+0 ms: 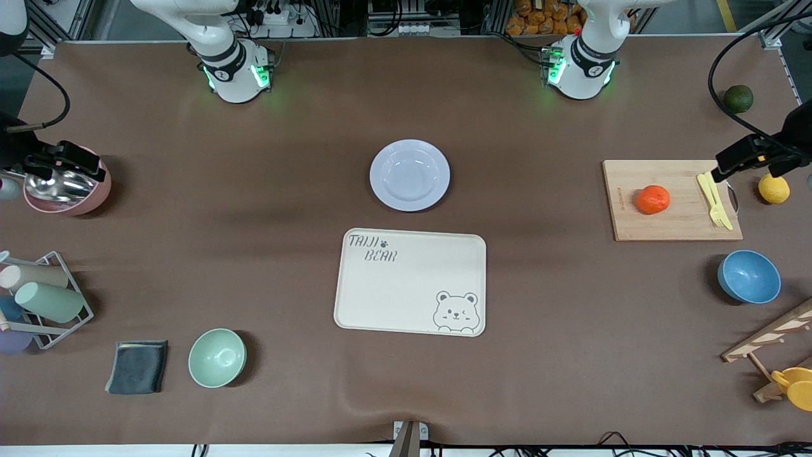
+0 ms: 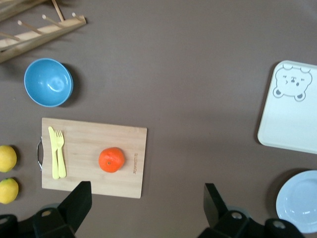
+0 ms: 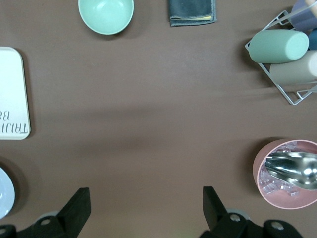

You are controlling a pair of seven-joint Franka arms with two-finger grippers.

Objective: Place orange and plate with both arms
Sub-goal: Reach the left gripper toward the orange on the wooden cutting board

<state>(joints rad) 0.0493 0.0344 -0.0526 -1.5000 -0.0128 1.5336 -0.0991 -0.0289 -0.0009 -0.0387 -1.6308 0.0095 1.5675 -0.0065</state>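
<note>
The orange sits on a wooden cutting board toward the left arm's end of the table. The pale plate lies empty at mid-table, just farther from the front camera than the cream bear tray. My left gripper hangs high near the board's orange end, open and empty. In the left wrist view the orange and the plate show below. My right gripper hangs high to the mid-table side of the pink bowl, open and empty.
A yellow fork and knife lie on the board. A lemon, a dark green fruit, a blue bowl and a wooden rack stand nearby. A green bowl, grey cloth and cup rack lie at the right arm's end.
</note>
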